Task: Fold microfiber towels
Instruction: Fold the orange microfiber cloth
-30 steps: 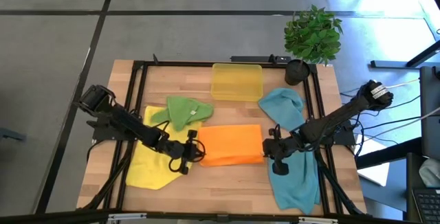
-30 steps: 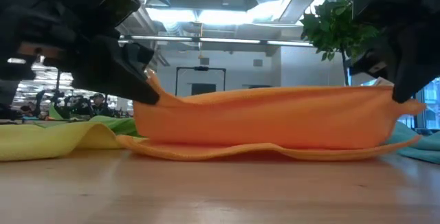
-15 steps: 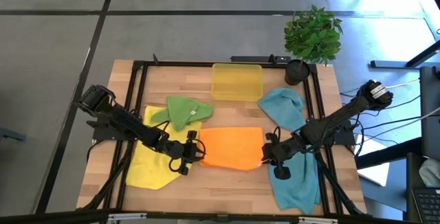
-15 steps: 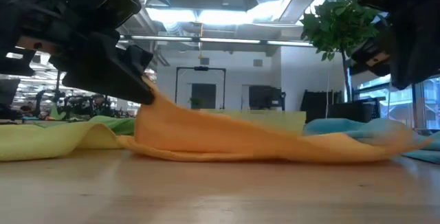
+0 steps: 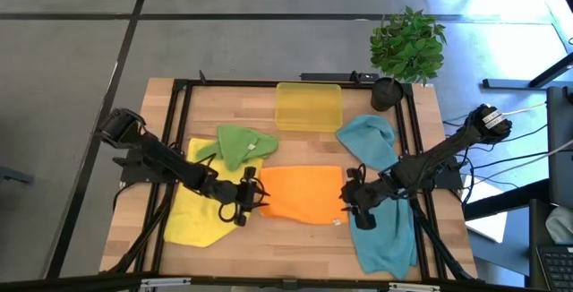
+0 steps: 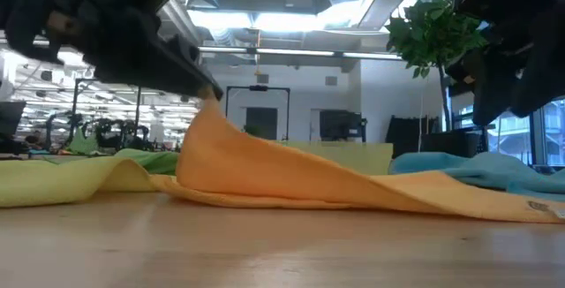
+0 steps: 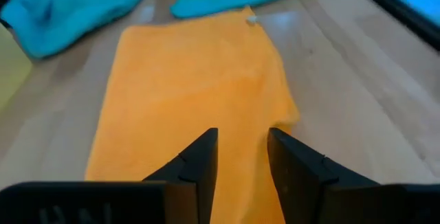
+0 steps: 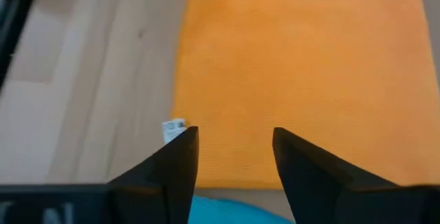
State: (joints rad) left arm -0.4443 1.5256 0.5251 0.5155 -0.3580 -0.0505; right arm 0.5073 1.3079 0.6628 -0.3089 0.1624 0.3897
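Lying folded at the lower centre of the tabletop (image 5: 295, 238), the orange towel (image 5: 300, 193) risks unfolding: its left edge peaks up under the left claw (image 5: 252, 193), perhaps snagged, and could drag as that arm lifts. Both claws stand spread, the right claw (image 5: 351, 198) clear of the cloth. A second ago both pinched the raised fold; now it has dropped flat on the right

Orange towel (image 6: 291, 178) on tabletop (image 6: 282, 253), one end peaked beneath left gripper (image 6: 201, 89); yellow towel (image 6: 62, 180) beside; teal towel (image 6: 481, 166) behind; right gripper (image 6: 494, 85) raised above towel.
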